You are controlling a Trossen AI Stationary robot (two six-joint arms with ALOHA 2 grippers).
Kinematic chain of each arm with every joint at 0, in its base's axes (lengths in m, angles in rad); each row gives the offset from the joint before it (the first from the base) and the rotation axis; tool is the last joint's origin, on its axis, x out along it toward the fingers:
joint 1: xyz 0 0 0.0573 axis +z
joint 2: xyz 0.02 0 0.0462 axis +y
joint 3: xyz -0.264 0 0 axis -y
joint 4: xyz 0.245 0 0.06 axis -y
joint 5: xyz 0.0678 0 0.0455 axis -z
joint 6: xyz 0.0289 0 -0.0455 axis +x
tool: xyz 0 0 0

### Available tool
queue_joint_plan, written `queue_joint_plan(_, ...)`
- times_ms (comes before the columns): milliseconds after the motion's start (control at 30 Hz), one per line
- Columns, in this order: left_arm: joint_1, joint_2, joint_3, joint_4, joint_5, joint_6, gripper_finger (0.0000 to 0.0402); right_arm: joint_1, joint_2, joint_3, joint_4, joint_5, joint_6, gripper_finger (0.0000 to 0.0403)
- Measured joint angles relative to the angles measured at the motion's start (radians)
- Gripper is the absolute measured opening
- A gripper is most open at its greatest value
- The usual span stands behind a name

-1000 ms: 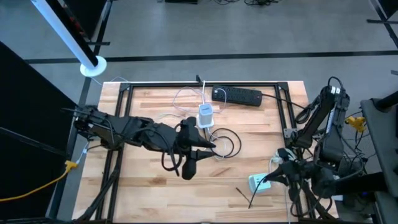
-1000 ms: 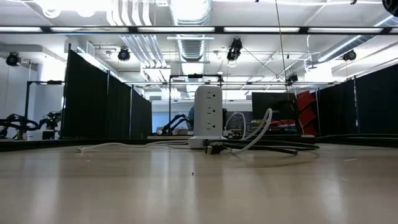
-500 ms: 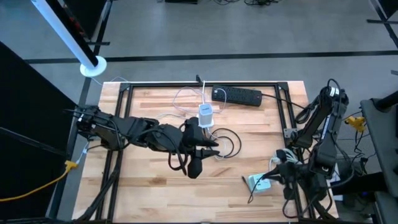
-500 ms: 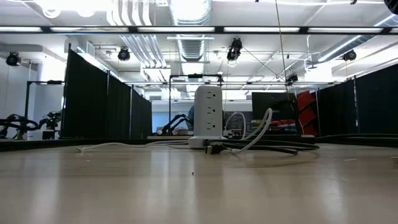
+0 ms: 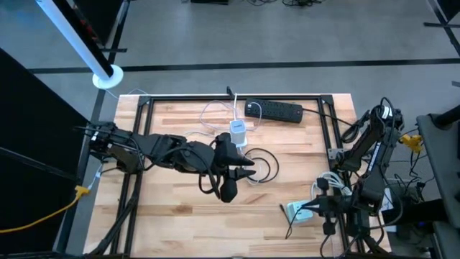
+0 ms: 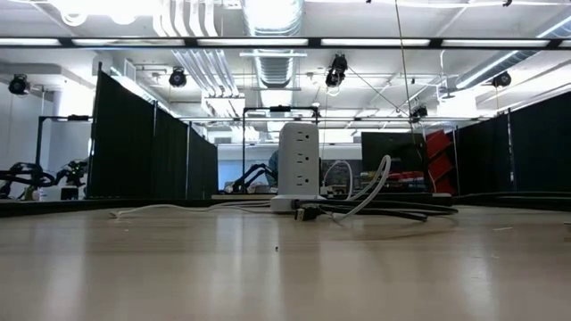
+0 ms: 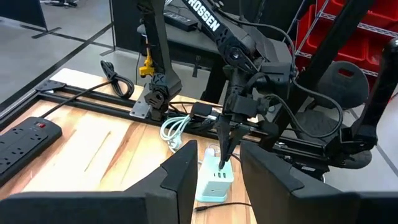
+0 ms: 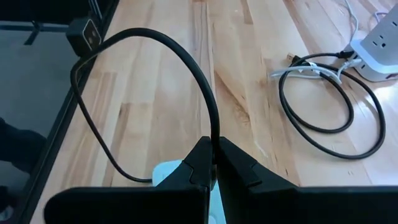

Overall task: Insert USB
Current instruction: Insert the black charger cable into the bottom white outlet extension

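A small white charger block (image 5: 295, 210) with ports on one face (image 7: 215, 183) lies on the wooden table near its right front corner. My right gripper (image 8: 214, 144) hangs just above it, slanting down, shut on a thin black cable (image 8: 186, 59). The cable arches away and comes back down beside the charger (image 8: 165, 175). Its end at the fingers is hidden. My left gripper (image 5: 248, 164) hovers over mid-table, facing the right gripper (image 7: 225, 155). Its fingers (image 7: 181, 177) stand apart with nothing between them. My right gripper pinches the black cable (image 8: 215, 129) between its two fingers, which come from above and slant down toward the charger. The cable leaves the fingertips in a slack arch. The fingers hide the piece inside the grip, and I cannot tell whether it touches the charger.
A white power tower (image 5: 237, 133) stands at mid-table with white and black cords coiled beside it (image 5: 262, 167). It shows upright in the low view (image 6: 297, 160). A black power strip (image 5: 273, 109) lies along the far edge. Black frame rails (image 5: 338, 137) border the table.
My right gripper has sunk toward the charger, still shut on the black cable, and the cable's loose loop on the table has swung with it.
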Motion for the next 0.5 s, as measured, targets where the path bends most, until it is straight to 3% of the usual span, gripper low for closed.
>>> queue_joint_plan(267, 0.003, 0.0, 0.0, 0.015, -0.002, 0.0, 0.0109, -0.006, 0.0, -0.063, 0.131, 0.006, -0.028, 0.0)
queue_joint_plan(500, 0.004, 0.0, 0.0, 0.014, -0.002, 0.0, 0.0105, -0.012, -0.001, -0.075, 0.137, 0.012, -0.05, 0.0)
